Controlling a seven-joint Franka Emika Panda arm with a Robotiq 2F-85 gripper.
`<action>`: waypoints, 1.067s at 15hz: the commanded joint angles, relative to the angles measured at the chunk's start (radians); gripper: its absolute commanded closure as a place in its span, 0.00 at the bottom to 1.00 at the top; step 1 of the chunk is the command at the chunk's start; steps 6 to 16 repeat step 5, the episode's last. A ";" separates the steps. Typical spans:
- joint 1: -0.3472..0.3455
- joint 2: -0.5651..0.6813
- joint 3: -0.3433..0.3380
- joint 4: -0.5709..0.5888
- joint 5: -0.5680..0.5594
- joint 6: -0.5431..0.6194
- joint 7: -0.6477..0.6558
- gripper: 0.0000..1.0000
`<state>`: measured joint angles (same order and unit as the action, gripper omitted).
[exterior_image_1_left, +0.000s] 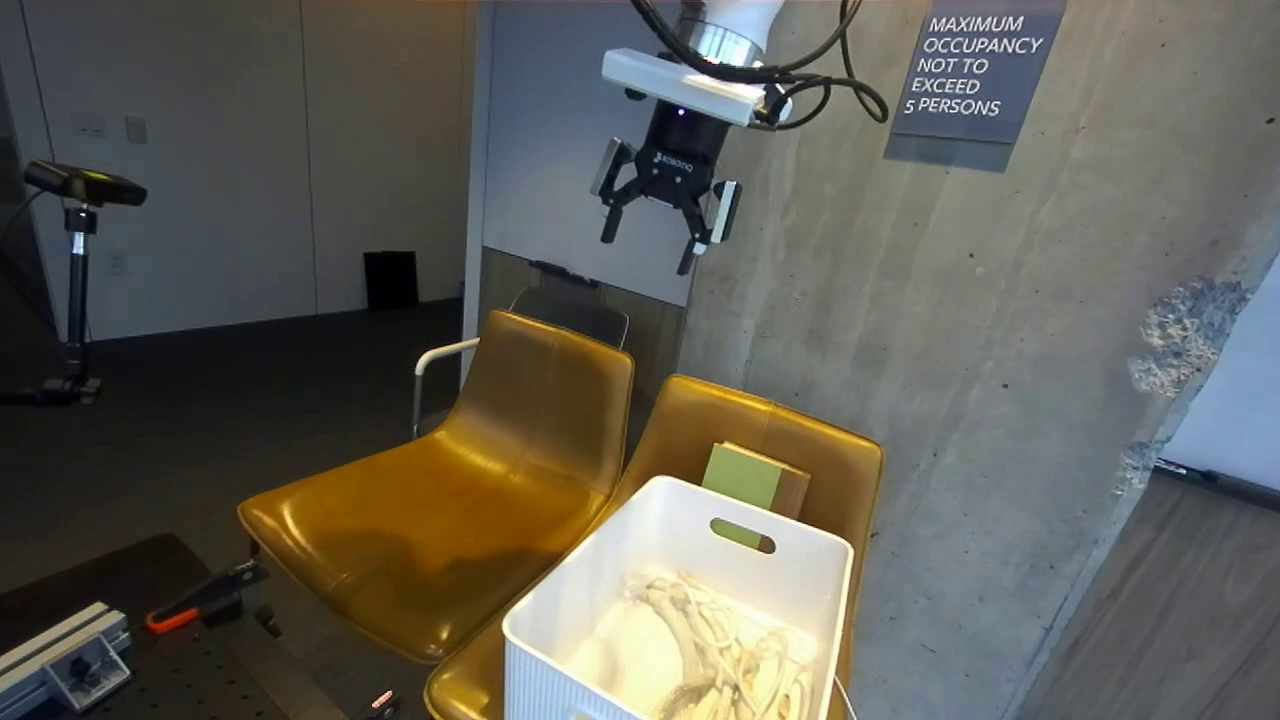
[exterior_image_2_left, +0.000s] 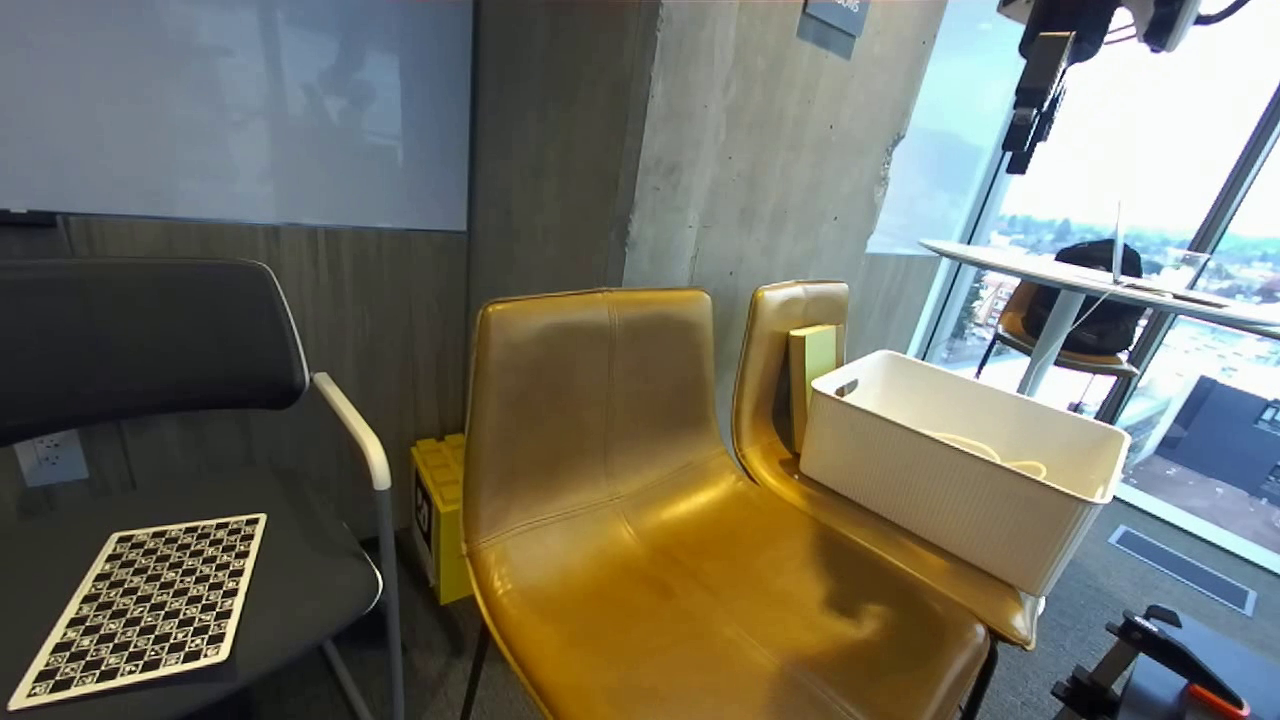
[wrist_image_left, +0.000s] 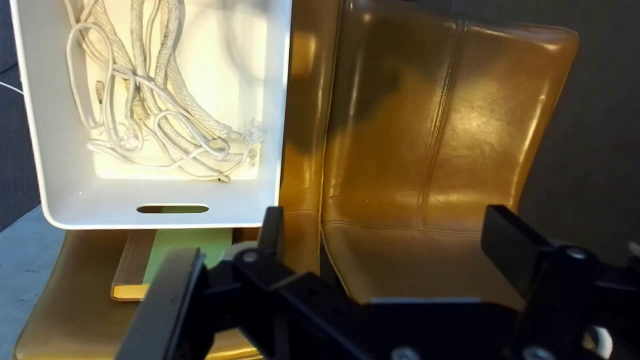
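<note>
My gripper (exterior_image_1_left: 648, 252) is open and empty, high above two tan leather chairs; it also shows in an exterior view (exterior_image_2_left: 1022, 150) and in the wrist view (wrist_image_left: 382, 220). It touches nothing. Below it in the wrist view is the bare tan chair (wrist_image_left: 390, 170); this chair shows in both exterior views (exterior_image_1_left: 430, 510) (exterior_image_2_left: 640, 500). A white bin (exterior_image_1_left: 570, 675) stands on the adjoining tan chair (exterior_image_1_left: 840, 450); it also shows at the left of the wrist view (wrist_image_left: 115, 215). Tangled whitish ropes (wrist_image_left: 160, 85) lie inside the bin. A green and brown book (exterior_image_1_left: 740, 475) stands between bin and backrest.
A concrete pillar (exterior_image_1_left: 960, 350) rises behind the chairs. A black chair (exterior_image_2_left: 320, 560) holds a checkered board (exterior_image_2_left: 150, 610), with a yellow box (exterior_image_2_left: 445, 520) nearby. A round table (exterior_image_2_left: 1040, 265) stands near the windows. A clamp with an orange part (exterior_image_1_left: 175, 620) lies near the robot's base.
</note>
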<state>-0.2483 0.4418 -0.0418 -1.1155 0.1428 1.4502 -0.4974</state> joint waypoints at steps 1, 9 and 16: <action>0.000 -0.010 0.000 -0.014 0.000 0.001 0.001 0.00; -0.002 -0.013 0.000 -0.038 0.000 0.005 0.001 0.00; -0.002 -0.013 0.000 -0.038 0.000 0.005 0.001 0.00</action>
